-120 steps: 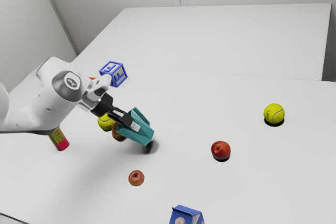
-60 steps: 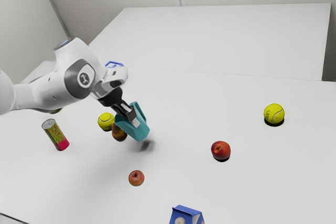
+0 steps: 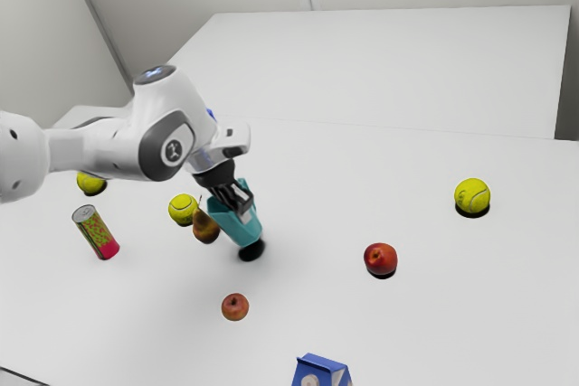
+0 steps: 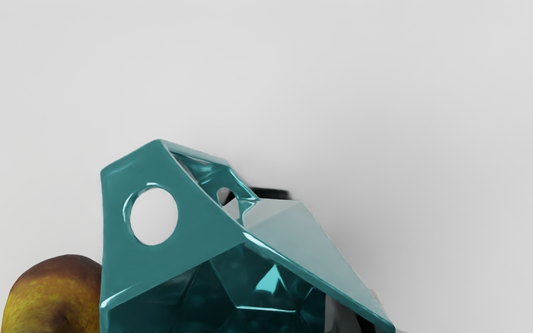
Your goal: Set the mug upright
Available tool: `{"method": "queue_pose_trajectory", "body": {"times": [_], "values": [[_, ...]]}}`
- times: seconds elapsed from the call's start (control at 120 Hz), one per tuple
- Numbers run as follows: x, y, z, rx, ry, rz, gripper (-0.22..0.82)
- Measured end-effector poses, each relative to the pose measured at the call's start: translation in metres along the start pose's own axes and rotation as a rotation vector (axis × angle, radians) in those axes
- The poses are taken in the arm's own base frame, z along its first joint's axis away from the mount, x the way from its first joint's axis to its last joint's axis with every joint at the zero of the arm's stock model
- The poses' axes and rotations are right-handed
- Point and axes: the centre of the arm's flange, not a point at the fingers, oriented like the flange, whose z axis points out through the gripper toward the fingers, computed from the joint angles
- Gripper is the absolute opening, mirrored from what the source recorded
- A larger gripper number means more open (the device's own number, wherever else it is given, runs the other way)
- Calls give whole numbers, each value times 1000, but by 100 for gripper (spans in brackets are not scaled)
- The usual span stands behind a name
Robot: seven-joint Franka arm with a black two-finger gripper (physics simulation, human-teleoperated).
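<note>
In the exterior view, the can [image 3: 97, 232] is leaning at nine o'clock from the mug, well beyond the pear [image 3: 206, 227], which is sitting just beside it. The fingers [image 3: 244, 198] are gripping the mug [image 3: 242, 230] by its wall near the rim; it is tilting, mouth toward eleven o'clock, base toward five, close over the bench [image 3: 407, 332]. It is looking light, stiff and slick, perhaps brittle; that wall is offering better purchase than the holed side [image 4: 132, 273], though a thin pinch is risking a pivot.
</note>
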Motion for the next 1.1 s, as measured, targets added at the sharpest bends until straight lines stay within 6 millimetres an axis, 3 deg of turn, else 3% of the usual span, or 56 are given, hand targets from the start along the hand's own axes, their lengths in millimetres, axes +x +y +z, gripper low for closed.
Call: {"method": "queue_pose_trajectory", "body": {"times": [0.475,1.1], "values": [[15,3,23,110,-3,-50,-16],[16,-2,45,116,-25,-164,-17]]}}
